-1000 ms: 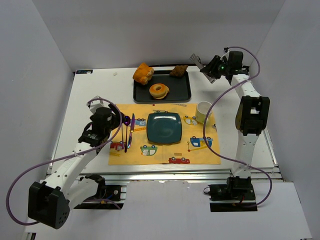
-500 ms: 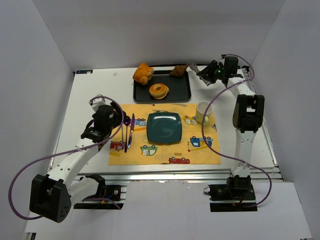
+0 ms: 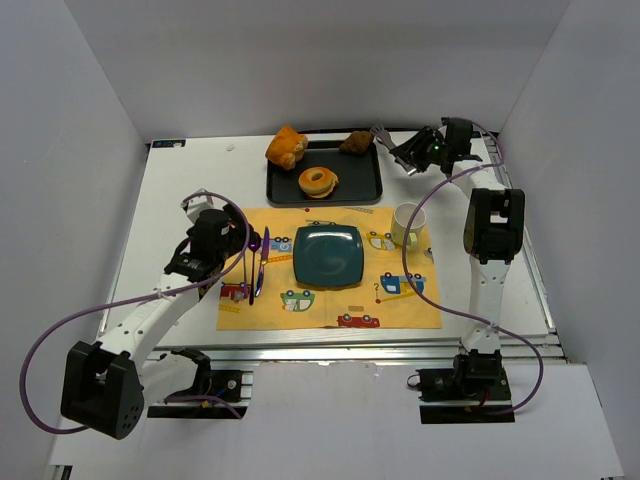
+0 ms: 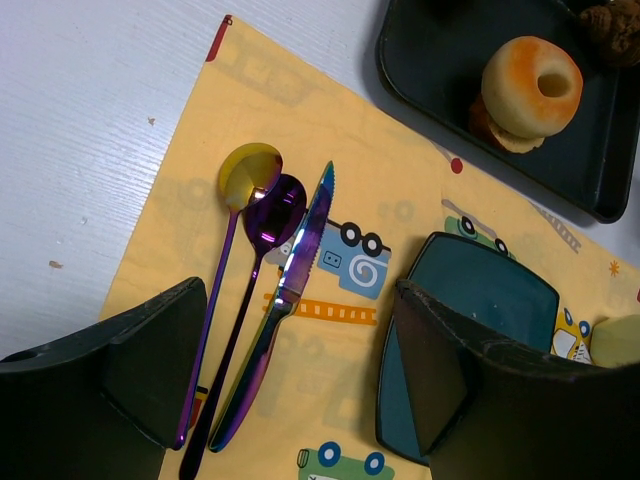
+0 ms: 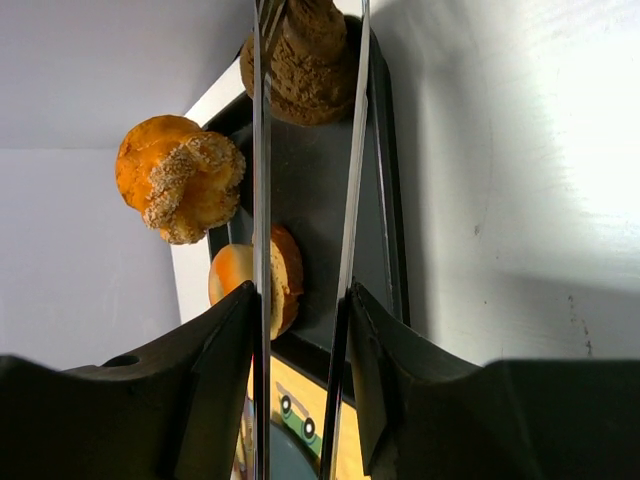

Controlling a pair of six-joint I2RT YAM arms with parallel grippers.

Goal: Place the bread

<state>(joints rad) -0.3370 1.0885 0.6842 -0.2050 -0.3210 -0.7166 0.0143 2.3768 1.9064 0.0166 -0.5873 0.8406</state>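
Observation:
The bread (image 3: pixel 356 142), a small dark brown rough chunk, lies in the far right corner of the black tray (image 3: pixel 355 185). My right gripper (image 3: pixel 415 152) is shut on metal tongs (image 3: pixel 385 135) that point left at the bread. In the right wrist view the two tong arms (image 5: pixel 350 150) run forward from the gripper (image 5: pixel 300 330) and their tips stand either side of the bread (image 5: pixel 310 60), still spread. My left gripper (image 3: pixel 235 255) is open and empty over the cutlery; in the left wrist view (image 4: pixel 300 400) its jaws stand wide apart. The teal plate (image 3: pixel 328 255) lies on the yellow placemat.
On the tray are an orange-golden bun (image 3: pixel 286 147) and a ring donut (image 3: pixel 318 182). A pale mug (image 3: pixel 407 224) stands right of the plate. A knife (image 4: pixel 280 310), a purple spoon (image 4: pixel 262 240) and a gold spoon (image 4: pixel 245 172) lie on the yellow placemat (image 3: pixel 400 300).
My right arm has moved down a little, lowering the tongs toward the bread. The left arm has shifted only slightly.

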